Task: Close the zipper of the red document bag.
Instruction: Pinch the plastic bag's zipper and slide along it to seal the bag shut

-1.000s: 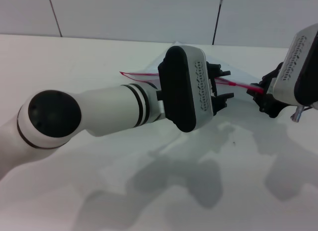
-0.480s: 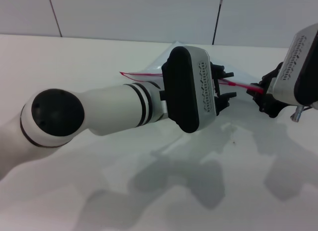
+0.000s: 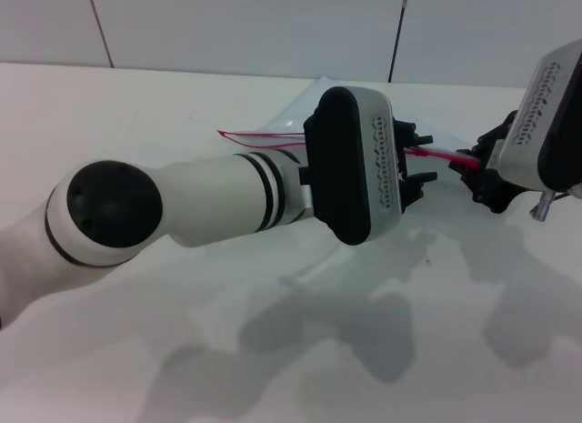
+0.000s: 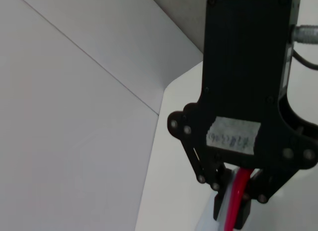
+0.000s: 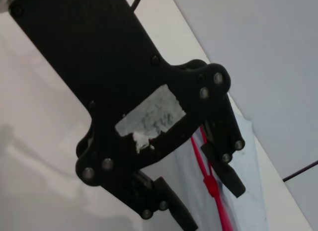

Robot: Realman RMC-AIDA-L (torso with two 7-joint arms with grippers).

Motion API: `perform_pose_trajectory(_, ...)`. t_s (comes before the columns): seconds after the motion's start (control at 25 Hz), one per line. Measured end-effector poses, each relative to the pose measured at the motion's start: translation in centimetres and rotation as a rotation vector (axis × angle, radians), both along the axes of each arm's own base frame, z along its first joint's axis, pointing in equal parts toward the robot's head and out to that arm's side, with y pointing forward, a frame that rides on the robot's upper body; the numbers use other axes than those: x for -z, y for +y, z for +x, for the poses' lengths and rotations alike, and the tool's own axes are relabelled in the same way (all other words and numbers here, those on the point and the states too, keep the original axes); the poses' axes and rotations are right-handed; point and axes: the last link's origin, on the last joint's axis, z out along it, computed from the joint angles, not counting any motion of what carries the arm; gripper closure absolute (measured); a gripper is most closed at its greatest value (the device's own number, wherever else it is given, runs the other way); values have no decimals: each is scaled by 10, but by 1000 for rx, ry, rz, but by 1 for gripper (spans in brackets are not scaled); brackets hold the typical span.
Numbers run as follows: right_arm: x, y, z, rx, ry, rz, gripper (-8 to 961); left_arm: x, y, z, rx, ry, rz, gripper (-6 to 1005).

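Note:
The red document bag (image 3: 298,101) lies on the white table at the far middle, pale and translucent. Its zipper (image 3: 264,133) runs as a thin red line toward the right. My left gripper (image 3: 420,156) is over that line, open, fingers above and below it. In the right wrist view the left gripper (image 5: 208,206) has the zipper (image 5: 198,156) and a thicker red piece (image 5: 212,186) between its spread fingers. My right gripper (image 3: 475,171) is shut on the zipper's right end. The left wrist view shows the right gripper (image 4: 242,206) pinching the red strip (image 4: 242,181).
The white table (image 3: 136,105) stretches back to a grey panelled wall (image 3: 245,23). My left forearm (image 3: 209,200) crosses the middle of the table and hides part of the bag. Arm shadows fall on the near tabletop.
My left gripper has slid a little to the right along the zipper, nearer the right gripper. The right gripper has kept its place and its hold.

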Motion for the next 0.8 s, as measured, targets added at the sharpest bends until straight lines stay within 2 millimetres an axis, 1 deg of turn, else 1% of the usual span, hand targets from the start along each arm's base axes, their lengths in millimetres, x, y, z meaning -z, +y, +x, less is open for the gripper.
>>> perform_pose_trajectory(0.8,0,0,-2,-7,2,0,905,1,3,0,3,10,4,685)
